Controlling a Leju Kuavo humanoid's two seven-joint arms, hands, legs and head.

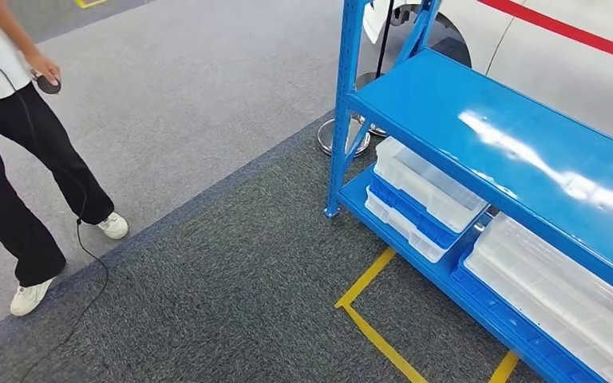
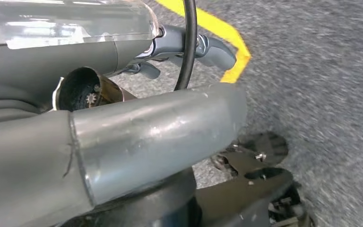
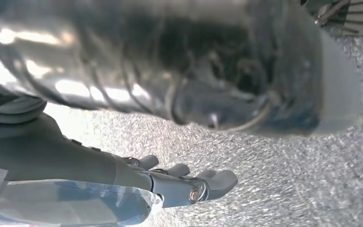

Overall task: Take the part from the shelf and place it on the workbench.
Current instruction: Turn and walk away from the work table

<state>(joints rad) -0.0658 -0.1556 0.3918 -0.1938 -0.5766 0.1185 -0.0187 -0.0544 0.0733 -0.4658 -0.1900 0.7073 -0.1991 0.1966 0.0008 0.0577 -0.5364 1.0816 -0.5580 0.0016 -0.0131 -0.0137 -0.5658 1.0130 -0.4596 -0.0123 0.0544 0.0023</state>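
The blue metal shelf [image 1: 511, 152] stands at the right of the head view, its upper board bare and glossy. On its lower board lie a clear plastic bin [image 1: 427, 183] stacked on a blue tray [image 1: 403, 209], and a second, larger clear bin [image 1: 559, 287]. I cannot pick out the part itself. My left hand [image 2: 212, 49] hangs over the grey carpet beside a yellow tape line [image 2: 227, 33], fingers loosely apart and holding nothing. My right hand [image 3: 179, 182] also hangs above the carpet, fingers stretched out and empty.
A person [image 1: 16, 159] stands at the left on the lighter carpet, holding a small black device with a trailing cable. Yellow floor tape [image 1: 367, 311] marks a corner before the shelf. A chrome stand base [image 1: 343, 137] and a white car [image 1: 559, 64] lie behind it.
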